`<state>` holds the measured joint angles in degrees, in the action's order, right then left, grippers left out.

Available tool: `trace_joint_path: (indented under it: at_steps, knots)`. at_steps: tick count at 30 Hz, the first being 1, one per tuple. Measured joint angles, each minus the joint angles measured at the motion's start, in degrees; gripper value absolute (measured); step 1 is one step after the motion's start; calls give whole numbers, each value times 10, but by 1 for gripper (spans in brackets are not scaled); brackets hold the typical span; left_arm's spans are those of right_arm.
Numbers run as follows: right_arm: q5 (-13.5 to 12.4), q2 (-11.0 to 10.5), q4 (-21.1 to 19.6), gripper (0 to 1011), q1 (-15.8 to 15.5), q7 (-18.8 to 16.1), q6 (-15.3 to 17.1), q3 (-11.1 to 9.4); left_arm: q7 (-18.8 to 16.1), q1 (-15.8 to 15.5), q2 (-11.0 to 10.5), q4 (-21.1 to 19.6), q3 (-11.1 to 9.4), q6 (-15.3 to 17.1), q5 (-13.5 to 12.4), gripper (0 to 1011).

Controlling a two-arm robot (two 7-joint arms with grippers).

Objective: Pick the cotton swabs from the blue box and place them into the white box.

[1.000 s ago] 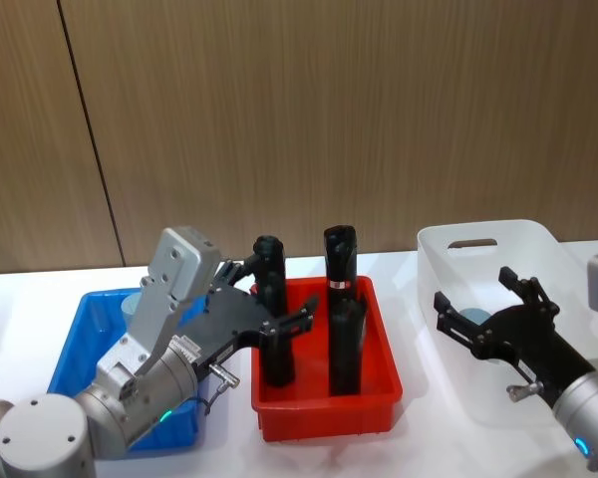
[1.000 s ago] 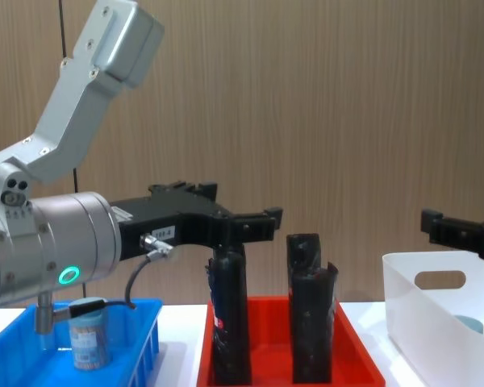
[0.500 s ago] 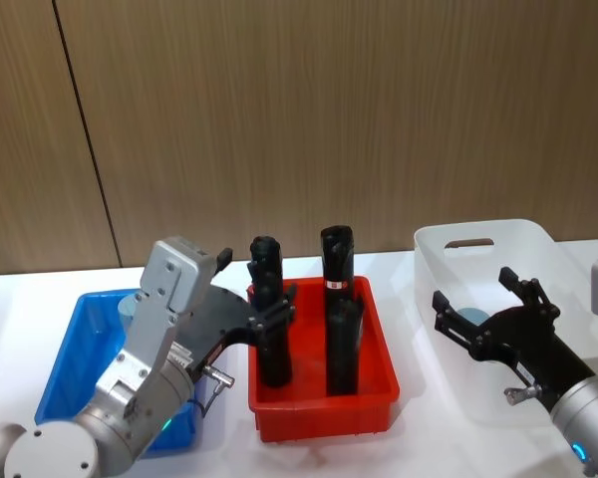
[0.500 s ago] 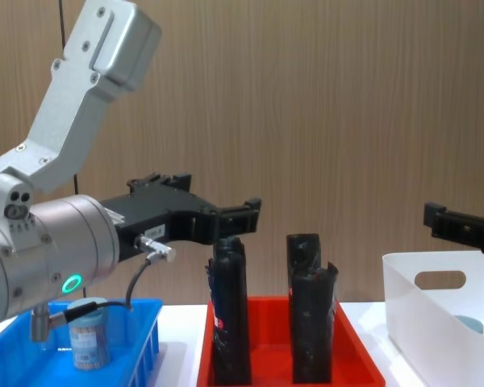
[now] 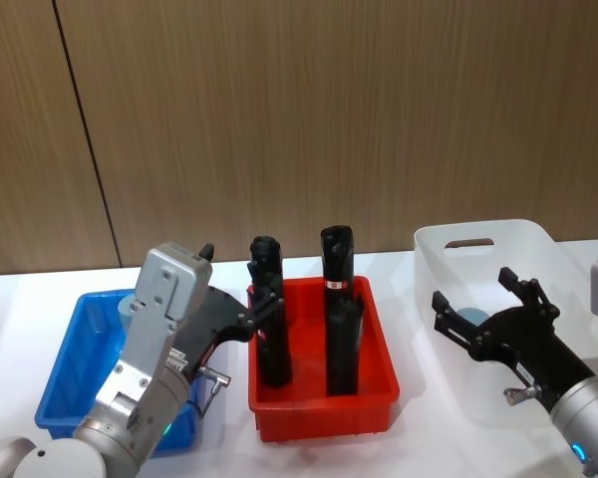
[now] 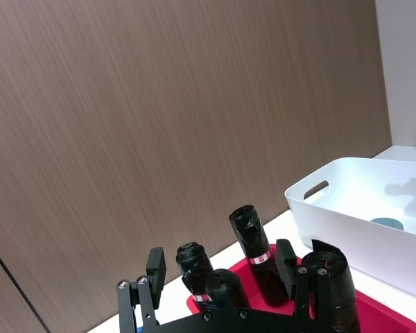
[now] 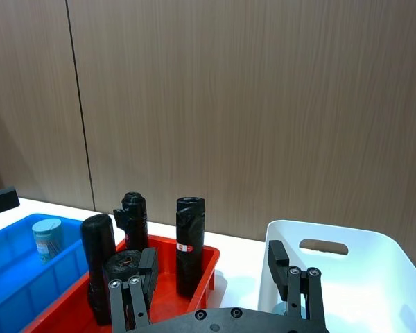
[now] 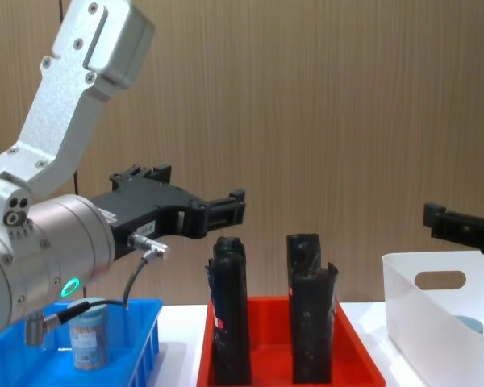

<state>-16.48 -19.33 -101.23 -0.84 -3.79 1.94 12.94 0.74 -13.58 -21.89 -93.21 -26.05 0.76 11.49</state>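
Observation:
One tub of cotton swabs (image 8: 89,334) with a pale blue lid stands in the blue box (image 8: 137,339), also seen from afar (image 7: 46,239). My left gripper (image 5: 237,279) hangs open and empty above the gap between the blue box (image 5: 75,339) and the red tray, higher than the tub and to its right (image 8: 202,189). Another tub's pale blue lid (image 6: 386,223) lies inside the white box (image 6: 347,222). My right gripper (image 5: 473,289) is open and empty over the near left part of the white box (image 5: 538,239).
A red tray (image 5: 374,388) with several tall black cylinders (image 5: 339,299) stands between the two boxes, right beside the left gripper's fingertips (image 8: 238,197). A wooden wall runs behind the white table.
My left gripper has pulled back to the left, from over the red tray's black cylinders toward the blue box, and risen a little. The right gripper has stayed put.

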Motion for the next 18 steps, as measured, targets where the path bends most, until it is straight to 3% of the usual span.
trace_joint_path:
  at_steps: [18]
  knots:
    - [0,0,1,1001,1,-3,1,0,-1,0,0,0,0,0,0,1004]
